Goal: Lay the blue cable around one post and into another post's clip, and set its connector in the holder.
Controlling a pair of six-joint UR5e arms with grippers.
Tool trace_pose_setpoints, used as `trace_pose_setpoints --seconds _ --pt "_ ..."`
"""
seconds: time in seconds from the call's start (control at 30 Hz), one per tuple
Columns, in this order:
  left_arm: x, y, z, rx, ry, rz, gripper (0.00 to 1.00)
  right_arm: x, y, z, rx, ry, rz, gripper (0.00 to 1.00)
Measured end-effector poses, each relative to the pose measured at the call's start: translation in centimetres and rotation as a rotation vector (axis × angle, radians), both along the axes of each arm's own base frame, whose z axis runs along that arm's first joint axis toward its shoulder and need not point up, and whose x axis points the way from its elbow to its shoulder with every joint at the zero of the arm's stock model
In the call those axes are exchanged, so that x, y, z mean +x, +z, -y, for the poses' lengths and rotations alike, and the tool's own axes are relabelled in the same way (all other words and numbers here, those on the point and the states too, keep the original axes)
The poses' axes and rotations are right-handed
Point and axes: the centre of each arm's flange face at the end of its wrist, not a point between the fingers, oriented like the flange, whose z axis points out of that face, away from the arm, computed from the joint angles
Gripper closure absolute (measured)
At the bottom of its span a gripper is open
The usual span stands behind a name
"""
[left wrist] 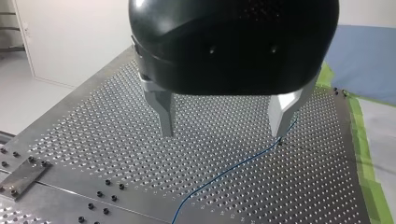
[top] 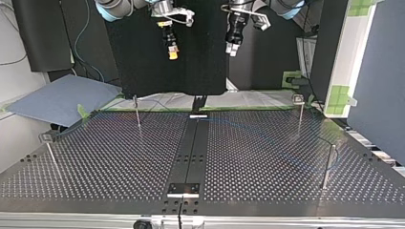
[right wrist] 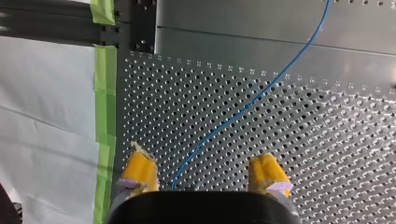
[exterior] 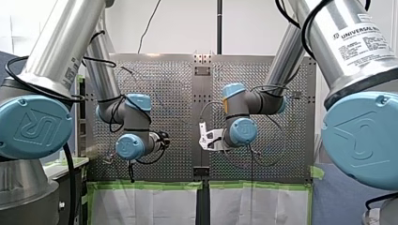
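Perforated table (top: 95, 162) carries the blue cable (right wrist: 243, 110) lying loose, with my right gripper (top: 173, 54) and my left gripper (top: 232, 48) both high above it, fingers apart, so a slightly misaligned descent would likely close on bare metal.

Blue cable (right wrist: 243, 109) cut both ways
It passes under the body of my right pincer (right wrist: 203, 173) and off the picture's edge.
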Motion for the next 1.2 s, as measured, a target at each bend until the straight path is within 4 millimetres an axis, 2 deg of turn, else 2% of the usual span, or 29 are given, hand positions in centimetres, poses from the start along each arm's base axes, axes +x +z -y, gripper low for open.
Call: trace_pose_setpoints --seconds 1.2 --pt "0.08 -0.03 -0.01 0.006 0.000 -0.006 0.00 0.11 0.11 -0.02 0.012 0.002 -0.013 0.00"
